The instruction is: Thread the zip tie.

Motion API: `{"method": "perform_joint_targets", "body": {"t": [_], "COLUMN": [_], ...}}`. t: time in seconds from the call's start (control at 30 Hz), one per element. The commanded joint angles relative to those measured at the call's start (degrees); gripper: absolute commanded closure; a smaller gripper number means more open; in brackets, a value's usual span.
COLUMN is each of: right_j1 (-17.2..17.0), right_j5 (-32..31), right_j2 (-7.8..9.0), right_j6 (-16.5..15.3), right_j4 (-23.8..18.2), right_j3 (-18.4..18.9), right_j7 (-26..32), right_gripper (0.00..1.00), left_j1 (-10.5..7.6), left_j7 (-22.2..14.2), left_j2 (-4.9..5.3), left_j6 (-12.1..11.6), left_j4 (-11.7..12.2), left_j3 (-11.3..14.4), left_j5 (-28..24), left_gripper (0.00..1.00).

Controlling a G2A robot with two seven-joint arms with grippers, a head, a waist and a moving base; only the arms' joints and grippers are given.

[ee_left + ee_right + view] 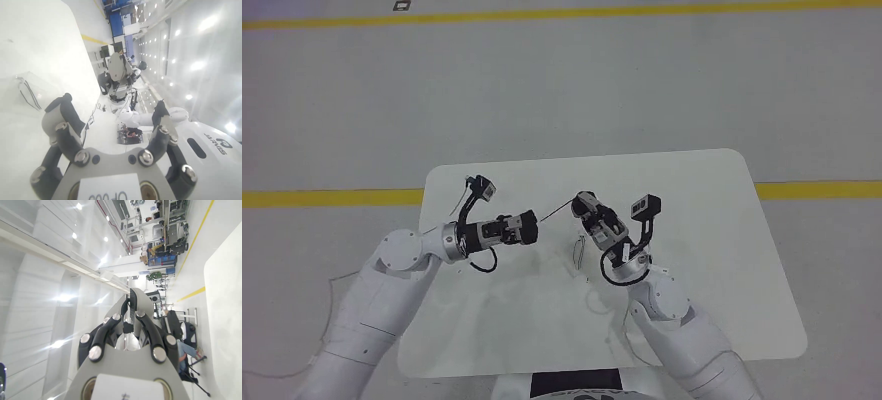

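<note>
Left pincer (pixel 113 102) is wide open, with nothing between its two dark fingers (pixel 66 111). The right pincer (pixel 132 296) is pinched shut, its fingers pressed flat together. In the top view a thin dark line, the zip tie (pixel 556 210), sticks out of the right pincer, so that pincer seems to hold it by one end. I cannot tell which end that is.

The zip tie sits in the middle of the top view, up in the air above the white counter (pixel 712 260). Its long way runs almost sideways and dips a little toward the left of the picture. The loose end points right at the left pincer and comes just beside its tips. So the left pincer is the nearer one to that loose end. I think the next move is for it to line up with that end and close on it. Both must be very straight with each other, because the tie is so skinny.

The tie looks like a thin, bendy plastic strip. The pincer fingers have black pads with little ridges on grey plates, held on with shiny round screws. The counter is smooth and white, with round corners. A clear bag (pixel 28 89) with more dark strips inside lies flat on it
</note>
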Motion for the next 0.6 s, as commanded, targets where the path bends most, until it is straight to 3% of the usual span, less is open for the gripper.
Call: {"method": "perform_joint_targets", "body": {"t": [0.0, 0.17, 0.3, 0.57], "right_j1": [-0.3, 0.1, 0.8, 0.8], "right_j5": [-2.1, -4.6, -5.8, -5.8], "right_j2": [-0.41, -1.63, -2.5, -2.5], "right_j6": [0.0, 0.0, 0.0, 0.0], "right_j4": [-0.8, 0.5, 1.7, 1.7], "right_j3": [-0.3, -1.8, -2.9, -2.9], "right_j7": [-1.7, -4.2, -5.2, -5.2], "right_gripper": [1.0, 1.0, 1.0, 1.0], "left_j1": [0.11, -1.04, -2.42, -2.26], "left_j7": [1.4, 2.8, 4.6, 5.3], "left_j2": [-0.46, -2.3, -3.66, -3.7], "left_j6": [0.0, 0.0, 0.0, 0.4], "left_j4": [0.1, 1.3, 2.5, 2.1], "left_j3": [0.7, 2.6, 3.3, 3.6], "left_j5": [-1.5, -5.6, -4.1, -4.0], "left_gripper": [0.0, 0.0, 0.0, 0.0]}}
